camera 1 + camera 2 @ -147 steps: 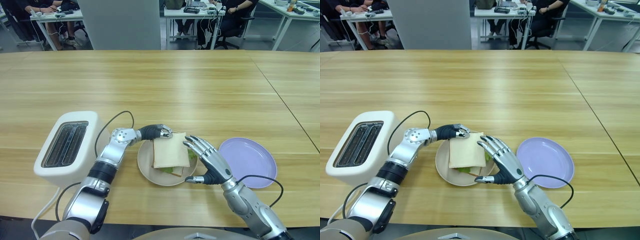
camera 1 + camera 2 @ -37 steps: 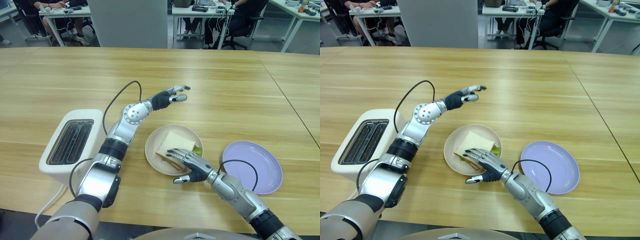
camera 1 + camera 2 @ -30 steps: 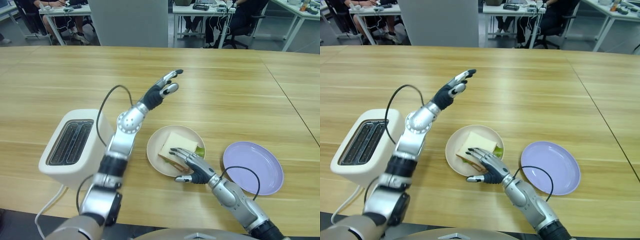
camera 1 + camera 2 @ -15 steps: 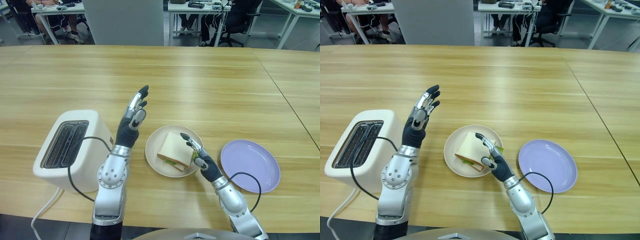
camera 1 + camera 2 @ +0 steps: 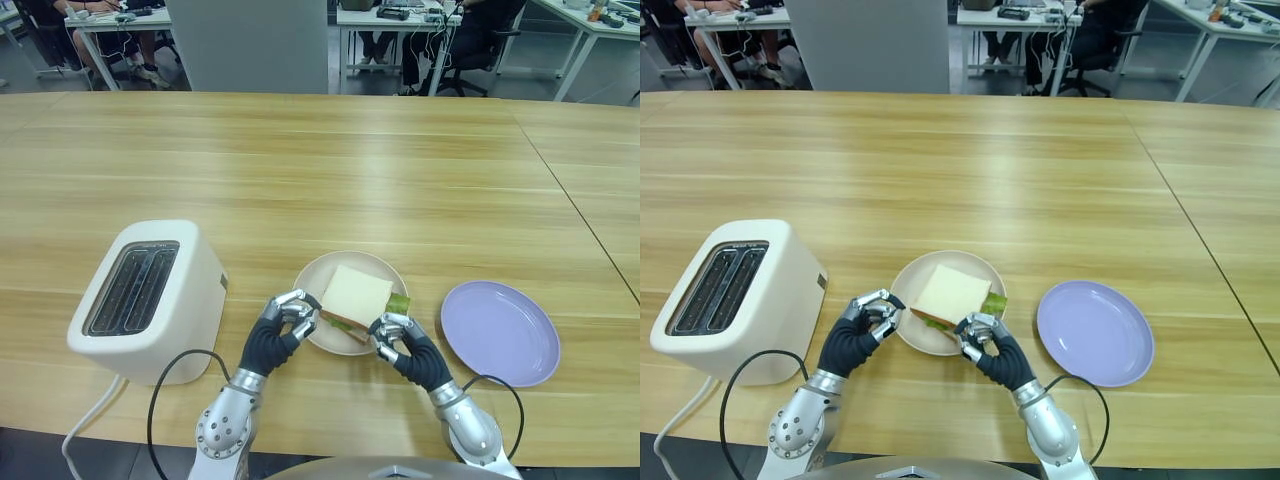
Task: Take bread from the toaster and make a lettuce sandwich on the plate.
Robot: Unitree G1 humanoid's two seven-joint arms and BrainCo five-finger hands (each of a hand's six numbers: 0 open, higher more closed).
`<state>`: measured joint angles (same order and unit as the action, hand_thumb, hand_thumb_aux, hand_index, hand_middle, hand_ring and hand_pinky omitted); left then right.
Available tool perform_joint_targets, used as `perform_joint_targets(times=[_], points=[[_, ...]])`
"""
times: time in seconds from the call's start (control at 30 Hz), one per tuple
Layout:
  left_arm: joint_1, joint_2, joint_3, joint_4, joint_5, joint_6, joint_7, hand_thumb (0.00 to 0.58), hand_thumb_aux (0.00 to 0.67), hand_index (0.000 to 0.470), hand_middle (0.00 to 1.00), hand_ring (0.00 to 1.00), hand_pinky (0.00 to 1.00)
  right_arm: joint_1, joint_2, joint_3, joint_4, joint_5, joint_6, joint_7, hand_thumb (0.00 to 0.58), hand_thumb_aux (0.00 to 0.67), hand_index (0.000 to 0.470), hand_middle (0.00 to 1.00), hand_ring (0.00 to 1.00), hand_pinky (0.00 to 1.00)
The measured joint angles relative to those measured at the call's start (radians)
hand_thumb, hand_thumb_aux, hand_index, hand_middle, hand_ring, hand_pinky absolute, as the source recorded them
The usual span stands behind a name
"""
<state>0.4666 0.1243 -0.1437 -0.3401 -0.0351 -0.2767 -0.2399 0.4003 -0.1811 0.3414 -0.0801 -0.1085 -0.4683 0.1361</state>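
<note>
A sandwich (image 5: 355,297) of pale bread with green lettuce (image 5: 399,303) showing at its right edge lies on the beige plate (image 5: 312,281). The white toaster (image 5: 145,296) stands to the left, and its two slots look empty. My left hand (image 5: 280,328) hovers at the plate's front left rim. Its fingers are curled and hold nothing. My right hand (image 5: 404,344) sits just off the plate's front right rim, also with curled fingers and nothing in them. Neither hand touches the bread.
A bare purple plate (image 5: 500,331) lies to the right of the beige one. The toaster's white cord (image 5: 85,432) runs off the table's near edge. Wide wooden tabletop (image 5: 330,170) stretches behind the plates.
My left hand has dropped from a raised, open pose to the plate's left rim and curled shut. My right hand has drawn back off the sandwich and curled too.
</note>
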Motion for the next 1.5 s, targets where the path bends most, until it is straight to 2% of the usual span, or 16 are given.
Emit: perform_joint_targets(times=[0.27, 0.57, 0.97, 1.27, 1.5], points=[[0.022, 0.053, -0.025, 0.170, -0.030, -0.001, -0.084, 0.580, 0.670, 0.460, 1.00, 1.00, 1.00, -0.003, -0.002, 0.011, 0.156, -0.028, 0.049, 0.025, 0.580, 0.670, 0.460, 1.00, 1.00, 1.00], [0.006, 0.066, -0.024, 0.318, -0.028, 0.002, -0.114, 0.580, 0.670, 0.460, 1.00, 1.00, 1.00, -0.054, 0.014, 0.009, 0.214, -0.034, 0.083, 0.038, 0.580, 0.670, 0.460, 1.00, 1.00, 1.00], [-0.167, -0.008, -0.041, 0.436, 0.005, 0.067, -0.071, 0.580, 0.670, 0.460, 1.00, 1.00, 1.00, -0.186, 0.050, -0.027, 0.288, -0.031, 0.173, 0.034, 0.580, 0.670, 0.460, 1.00, 1.00, 1.00], [-0.304, -0.068, -0.040, 0.573, 0.028, 0.061, -0.027, 0.580, 0.670, 0.460, 1.00, 1.00, 1.00, -0.292, 0.081, -0.073, 0.385, -0.015, 0.197, 0.029, 0.580, 0.670, 0.460, 1.00, 1.00, 1.00], [-0.451, -0.084, -0.019, 0.727, 0.036, 0.037, 0.003, 0.580, 0.670, 0.460, 1.00, 1.00, 1.00, -0.438, 0.120, -0.113, 0.535, -0.015, 0.192, 0.003, 0.580, 0.670, 0.460, 1.00, 1.00, 1.00]])
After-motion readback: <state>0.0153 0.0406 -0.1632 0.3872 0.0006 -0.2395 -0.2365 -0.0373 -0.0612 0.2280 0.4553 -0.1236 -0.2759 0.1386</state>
